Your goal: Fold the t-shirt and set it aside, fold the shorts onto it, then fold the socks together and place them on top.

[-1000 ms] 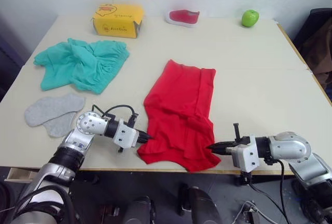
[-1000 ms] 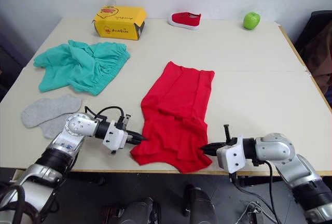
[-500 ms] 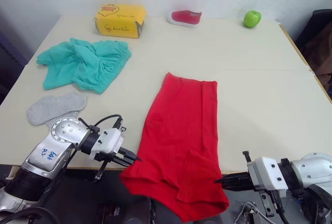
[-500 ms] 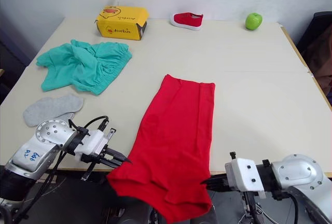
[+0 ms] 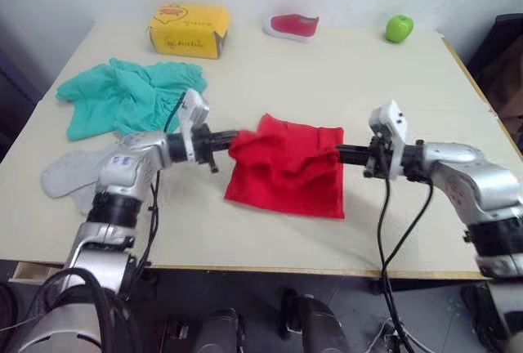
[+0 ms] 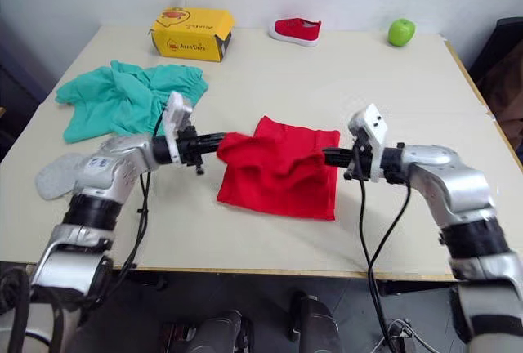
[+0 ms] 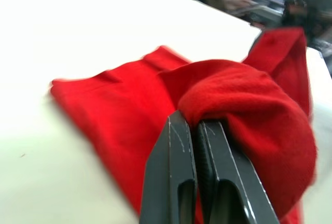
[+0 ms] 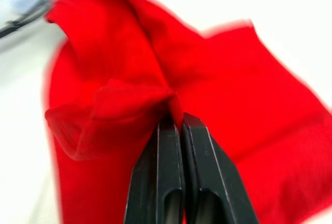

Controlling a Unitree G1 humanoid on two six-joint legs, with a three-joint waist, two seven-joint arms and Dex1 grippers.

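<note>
Left eye view: the t-shirt (image 5: 286, 169) is seen folded over on itself near the middle of the desk (image 5: 409, 91), closer to the front edge. The left gripper (image 5: 231, 142) is pinched on the cloth at the shirt's left side, the right gripper (image 5: 341, 154) at its right side; both forearms are held low and level, pointed inward at each other. The shorts (image 5: 127, 100) are bunched toward the left edge, with the socks (image 5: 65, 175) in front of them, partly covered by the left arm. Along the back edge a yellow box (image 5: 188, 30), a small red shoe (image 5: 292, 25) and a green apple (image 5: 399, 28) are noted.

Right eye view: the same layout is shown; the socks (image 6: 51, 175) are again partly hidden.

Left wrist view: the two black fingers (image 7: 176, 177) are pressed together on a rolled bulge of red cloth, lifted above the flat layer beneath.

Right wrist view: the fingers (image 8: 168, 177) are closed tight on a gathered fold; a strip of teal is visible beyond the shirt.
</note>
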